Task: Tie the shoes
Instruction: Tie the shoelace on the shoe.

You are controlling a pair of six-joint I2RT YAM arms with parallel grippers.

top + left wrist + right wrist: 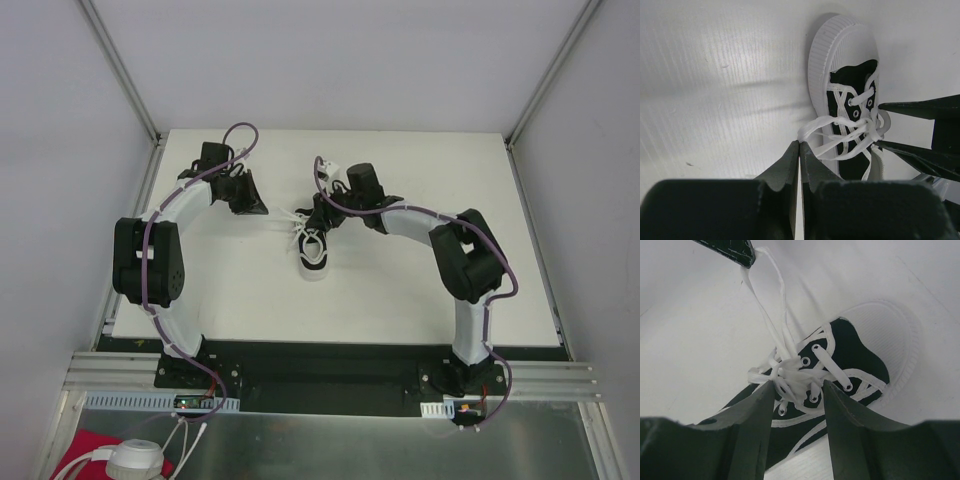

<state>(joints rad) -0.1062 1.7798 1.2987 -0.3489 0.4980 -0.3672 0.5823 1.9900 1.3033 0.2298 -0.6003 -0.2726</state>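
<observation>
Left gripper [799,146] fingers are pressed together, pinching a thin white lace loop [812,129] at the tips. The loop is drawn taut from the knot of thin white laces [790,375] toward the upper left of the right wrist view. Right gripper [796,390] jaws are spread, one finger on each side of the knot, just above the eyelets. Nothing is seen clamped between them.

The small black canvas sneaker with white rubber sole and ribbed toe rim [315,258] is seen just right of the left gripper and directly under the right gripper. It lies in the middle of the flat white table board [400,300], toe toward the top of the top view, upright on its sole.

The sneaker is well apart from all board edges. Bare board is seen across the lower centre, lower left and far right. The left gripper is placed near the middle of the board, just left of the sneaker. Plain pale enclosure walls [60,150] stand at left, right and back. A dark base rail [320,365] runs along the near edge.

A small white strip [435,410] is noted by the right arm base, any print on it too small to be read. Red cloth [85,450] is visible at lower left.
</observation>
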